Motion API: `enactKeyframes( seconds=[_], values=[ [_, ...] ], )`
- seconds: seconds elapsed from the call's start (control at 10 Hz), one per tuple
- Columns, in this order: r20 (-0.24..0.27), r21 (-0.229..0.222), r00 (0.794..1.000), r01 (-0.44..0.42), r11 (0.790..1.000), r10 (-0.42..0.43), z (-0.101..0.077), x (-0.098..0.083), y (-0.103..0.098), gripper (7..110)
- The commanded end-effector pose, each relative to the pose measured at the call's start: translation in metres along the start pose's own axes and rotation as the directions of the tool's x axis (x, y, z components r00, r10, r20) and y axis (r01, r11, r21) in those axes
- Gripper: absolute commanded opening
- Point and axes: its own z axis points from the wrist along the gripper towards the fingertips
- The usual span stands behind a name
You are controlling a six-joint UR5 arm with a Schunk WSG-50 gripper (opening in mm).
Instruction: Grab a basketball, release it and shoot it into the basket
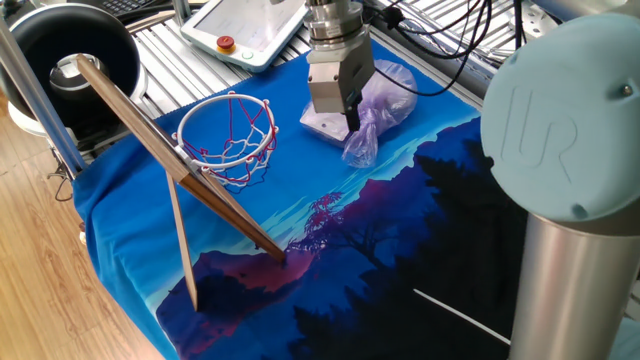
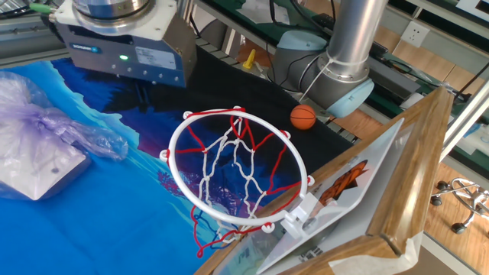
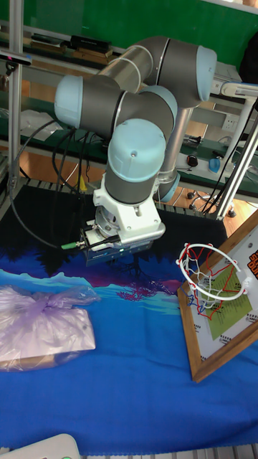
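The desk [image 1: 420,250] fills most of every view, draped in a blue cloth printed with a dark mountain and forest scene. The robot arm [image 3: 136,115] is next in size: its pale blue and grey joints rise at the upper centre of the tall fixed view, and one joint cap blocks the right side of one fixed view.

The basket [image 2: 237,172] stands at the lower right of the other fixed view and at the left centre of one fixed view [image 1: 228,135]. Its white rim lies roughly level, opening upward, with the white-and-red net hanging below. The wooden backboard [image 1: 165,165] it is fixed to is a long thin panel, tilted, its long edge running from upper left to lower centre in one fixed view, propped by a slim wooden leg.

The lilac plastic bag [image 3: 43,326] lies flat on the cloth, at the lower left of the tall fixed view.

The hand [image 1: 352,115] hangs above the cloth just beside the bag, fingers pointing down. It holds nothing; how far the fingers are apart I cannot tell.

The basketball [image 2: 303,117] rests on the dark part of the cloth near the arm's base, beyond the rim, well apart from the hand.
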Motion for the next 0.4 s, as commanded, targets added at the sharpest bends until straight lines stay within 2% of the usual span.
enactKeyframes(
  seconds=[0.0, 0.1, 0.3],
  values=[
    [0.133, 0.002, 0.991, -0.026, 1.000, 0.025, -0.0015, -0.0319, -0.0103, 7],
    [0.128, 0.027, 0.991, -0.039, 0.999, 0.035, 0.0002, -0.0315, -0.0173, 7],
    [0.140, 0.031, 0.990, -0.037, 0.999, 0.033, 0.0055, -0.0371, -0.0187, 7]
  ],
)
